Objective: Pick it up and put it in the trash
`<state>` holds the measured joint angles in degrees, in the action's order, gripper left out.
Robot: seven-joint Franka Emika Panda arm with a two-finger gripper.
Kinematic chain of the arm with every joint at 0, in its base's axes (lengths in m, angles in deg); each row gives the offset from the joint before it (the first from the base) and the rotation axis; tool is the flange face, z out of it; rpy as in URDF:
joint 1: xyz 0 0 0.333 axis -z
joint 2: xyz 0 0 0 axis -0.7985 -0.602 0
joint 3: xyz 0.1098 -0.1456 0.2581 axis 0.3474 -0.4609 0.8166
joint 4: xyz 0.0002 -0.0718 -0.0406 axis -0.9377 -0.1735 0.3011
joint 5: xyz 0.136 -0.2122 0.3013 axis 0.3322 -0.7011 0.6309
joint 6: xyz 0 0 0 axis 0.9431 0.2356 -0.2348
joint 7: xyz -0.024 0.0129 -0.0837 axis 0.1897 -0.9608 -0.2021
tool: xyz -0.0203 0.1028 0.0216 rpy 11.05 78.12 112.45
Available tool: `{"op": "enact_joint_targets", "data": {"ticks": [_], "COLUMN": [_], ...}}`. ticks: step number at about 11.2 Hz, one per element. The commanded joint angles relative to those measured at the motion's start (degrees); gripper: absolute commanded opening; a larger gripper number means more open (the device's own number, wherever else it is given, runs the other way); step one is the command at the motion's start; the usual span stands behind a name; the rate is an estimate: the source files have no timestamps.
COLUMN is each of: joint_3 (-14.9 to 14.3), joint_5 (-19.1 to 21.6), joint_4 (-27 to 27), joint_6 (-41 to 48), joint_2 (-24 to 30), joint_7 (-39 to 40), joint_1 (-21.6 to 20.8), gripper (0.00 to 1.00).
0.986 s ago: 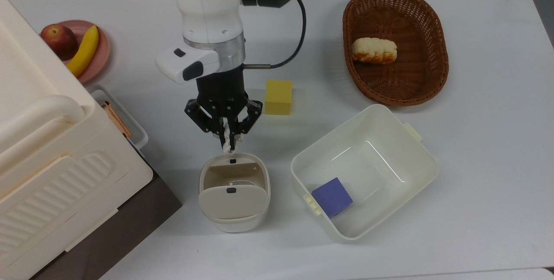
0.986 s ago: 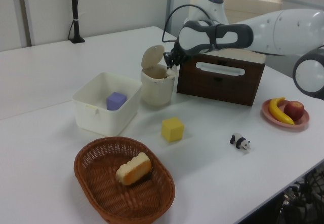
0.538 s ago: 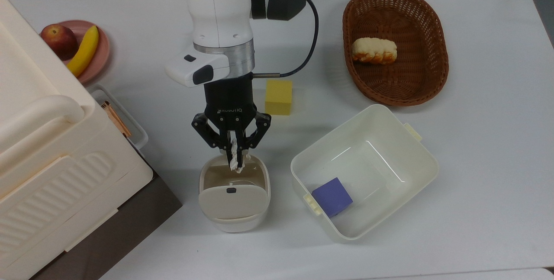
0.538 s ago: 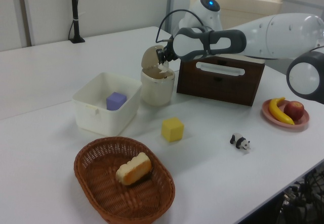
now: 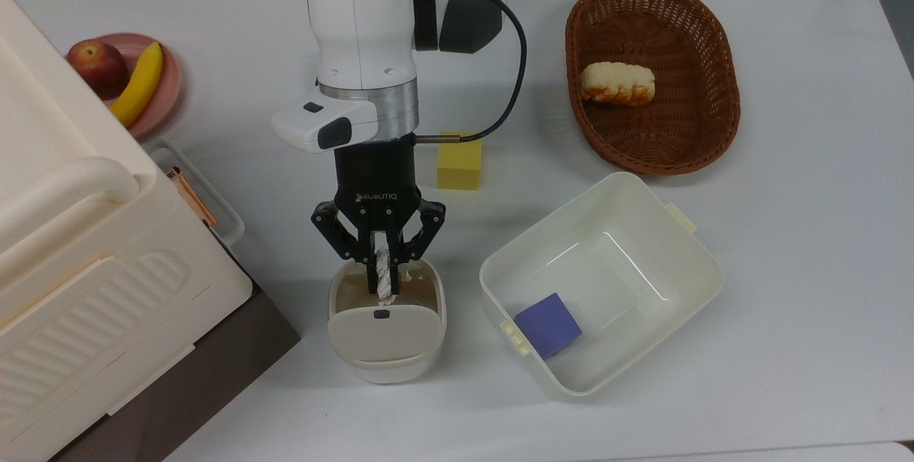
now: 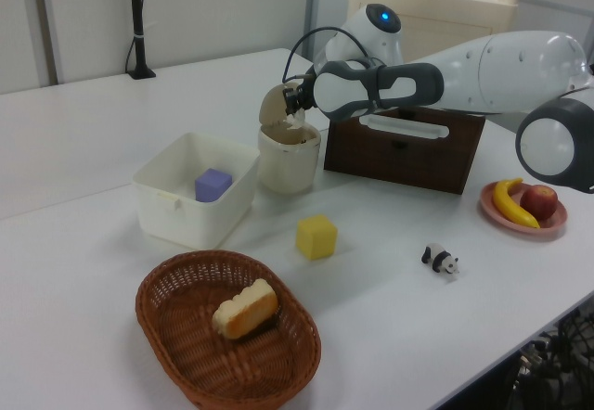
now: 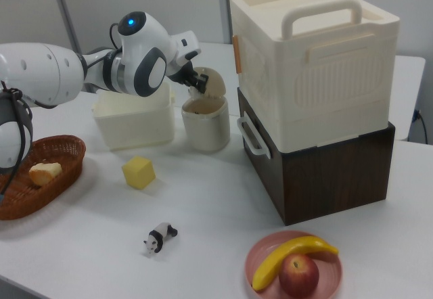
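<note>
Cream plastic forms the large ribbed storage box [image 5: 86,248] at the 9 o'clock edge of the top view, stacked on a dark brown wooden crate [image 7: 325,170]. At 10 o'clock a pink round plate [image 5: 168,83] carries a red apple [image 5: 96,66] and a yellow banana [image 5: 139,83]. Toward the centre, the white Franka arm [image 5: 364,19] is seen reaching down toward 6 o'clock, and its black gripper [image 5: 382,280] is poised over the open mouth of the small cream rounded bin [image 5: 385,344]. The jaws are opening around the small crumpled ball of off-white paper [image 5: 385,276], which is upright between them, its lower end at the bin's opening. The bin's swing flap lid [image 5: 385,330] is tipped open, a small black mark visible on it. Just at 1 o'clock of the gripper a yellow foam block [image 5: 459,166] is set on the white counter [image 5: 785,233]. At 4 o'clock of the block a larger cream rectangular tub [image 5: 678,233] holds a purple cube [image 5: 548,324]. At 2 o'clock an oval brown wicker basket [image 5: 721,112] contains a bread roll [image 5: 617,83]. In the right view, a black-and-white panda figurine [image 7: 159,237] lies near the 6 o'clock edge, well apart from the bin.
</note>
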<state>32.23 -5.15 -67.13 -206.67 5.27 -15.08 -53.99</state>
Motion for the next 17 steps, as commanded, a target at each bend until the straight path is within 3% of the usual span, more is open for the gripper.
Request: {"op": "enact_joint_targets", "data": {"ticks": [1, 5, 14, 17], "joint_3": [-0.7, -0.35, 1.06, 0.27], "joint_5": [-7.6, -6.65, -5.87, 0.01], "joint_4": [1.13, 0.17, -12.65, -13.81], "joint_6": [-0.4, 0.56, 45.44, 53.99], "joint_2": [-0.69, 2.19, 29.25, 34.28], "joint_7": [-0.52, -2.53, -2.9, -2.28], "joint_1": [-0.67, -0.32, -1.02, -1.28], "gripper": [1.0, 1.0, 1.0, 1.0]}}
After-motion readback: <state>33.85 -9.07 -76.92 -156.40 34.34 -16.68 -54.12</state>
